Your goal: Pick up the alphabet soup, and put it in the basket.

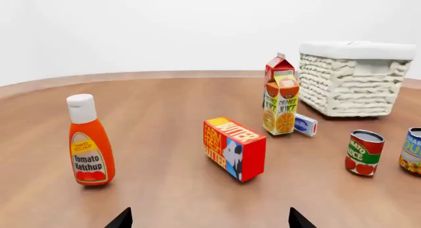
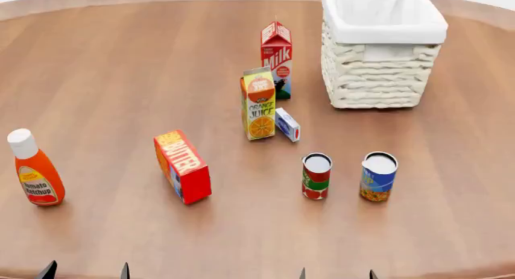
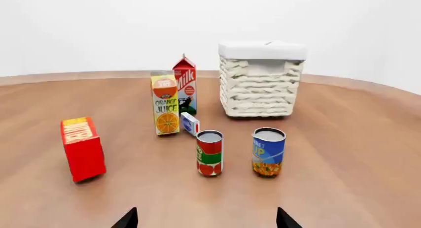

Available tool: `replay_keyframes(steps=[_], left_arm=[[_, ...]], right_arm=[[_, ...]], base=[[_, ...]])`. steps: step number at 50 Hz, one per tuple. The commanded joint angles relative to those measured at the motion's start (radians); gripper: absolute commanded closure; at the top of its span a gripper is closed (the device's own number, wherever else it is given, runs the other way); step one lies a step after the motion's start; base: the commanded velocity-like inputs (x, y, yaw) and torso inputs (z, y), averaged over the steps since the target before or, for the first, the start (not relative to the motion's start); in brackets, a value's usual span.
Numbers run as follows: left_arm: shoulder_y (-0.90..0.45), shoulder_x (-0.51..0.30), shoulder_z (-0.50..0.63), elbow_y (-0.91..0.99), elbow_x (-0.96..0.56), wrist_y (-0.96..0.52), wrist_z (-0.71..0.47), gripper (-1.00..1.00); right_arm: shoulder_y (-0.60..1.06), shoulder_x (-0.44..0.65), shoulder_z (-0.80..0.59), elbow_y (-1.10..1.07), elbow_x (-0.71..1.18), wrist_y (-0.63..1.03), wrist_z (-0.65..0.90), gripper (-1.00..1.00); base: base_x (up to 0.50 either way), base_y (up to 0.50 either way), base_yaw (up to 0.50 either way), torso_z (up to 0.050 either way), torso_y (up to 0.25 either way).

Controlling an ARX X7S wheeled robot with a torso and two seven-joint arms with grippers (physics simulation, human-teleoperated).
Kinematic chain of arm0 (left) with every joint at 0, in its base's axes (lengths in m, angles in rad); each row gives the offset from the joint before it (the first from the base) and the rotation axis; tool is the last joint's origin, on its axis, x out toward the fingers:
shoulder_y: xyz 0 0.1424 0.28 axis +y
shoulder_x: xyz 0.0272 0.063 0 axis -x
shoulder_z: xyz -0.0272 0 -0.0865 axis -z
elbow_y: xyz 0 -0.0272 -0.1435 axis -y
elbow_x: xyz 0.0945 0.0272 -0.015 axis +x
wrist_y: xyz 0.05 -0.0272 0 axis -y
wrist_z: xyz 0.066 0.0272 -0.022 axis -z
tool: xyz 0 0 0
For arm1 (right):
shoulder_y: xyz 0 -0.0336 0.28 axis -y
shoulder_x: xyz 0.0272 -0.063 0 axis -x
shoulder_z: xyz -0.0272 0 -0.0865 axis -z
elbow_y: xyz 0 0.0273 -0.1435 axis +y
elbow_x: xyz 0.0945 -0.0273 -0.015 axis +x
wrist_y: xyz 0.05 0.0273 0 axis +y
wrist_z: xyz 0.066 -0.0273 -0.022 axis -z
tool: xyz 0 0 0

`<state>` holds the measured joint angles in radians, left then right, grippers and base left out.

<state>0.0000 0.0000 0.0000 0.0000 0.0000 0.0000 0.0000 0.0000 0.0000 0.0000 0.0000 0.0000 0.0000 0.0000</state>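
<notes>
The alphabet soup (image 2: pixel 378 176) (image 3: pixel 268 152) (image 1: pixel 412 150) is a blue-labelled can with a yellow-orange picture, standing upright on the wooden table, right of the red, white and green can (image 2: pixel 316 176). The cream wicker basket (image 2: pixel 378 74) (image 3: pixel 261 85) (image 1: pixel 352 82) with white lining stands behind it at the back right. My left gripper (image 2: pixel 84 272) (image 1: pixel 209 219) and right gripper (image 2: pixel 336 274) (image 3: pixel 206 219) sit at the near table edge, both open and empty, well short of the can.
An orange juice carton (image 2: pixel 259 104), a milk carton (image 2: pixel 276 59) and a small white-blue box (image 2: pixel 287 125) cluster mid-table. A red butter box (image 2: pixel 183 166) stands left of centre. A tomato ketchup bottle (image 2: pixel 34 169) stands at the far left.
</notes>
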Motion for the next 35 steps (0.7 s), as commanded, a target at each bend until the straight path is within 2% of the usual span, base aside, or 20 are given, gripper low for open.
replay_keyframes(steps=[1,23,35], left_arm=[[0.000,-0.016,0.019,0.001,-0.015,-0.002,-0.018,-1.00],[0.006,-0.066,0.066,0.020,-0.073,0.009,-0.077,-1.00],[0.074,-0.086,0.073,0.100,-0.063,0.145,-0.109,-1.00]], right_arm=[[0.005,0.016,-0.022,0.008,0.015,0.002,0.017,-1.00],[-0.030,0.070,-0.070,-0.056,0.097,-0.037,0.052,-1.00],[-0.098,0.091,-0.052,-0.153,0.150,-0.147,0.059,-1.00]], base=[[0.00,0.00,0.00,0.000,0.000],[0.00,0.00,0.00,0.000,0.000],[0.00,0.00,0.00,0.000,0.000]])
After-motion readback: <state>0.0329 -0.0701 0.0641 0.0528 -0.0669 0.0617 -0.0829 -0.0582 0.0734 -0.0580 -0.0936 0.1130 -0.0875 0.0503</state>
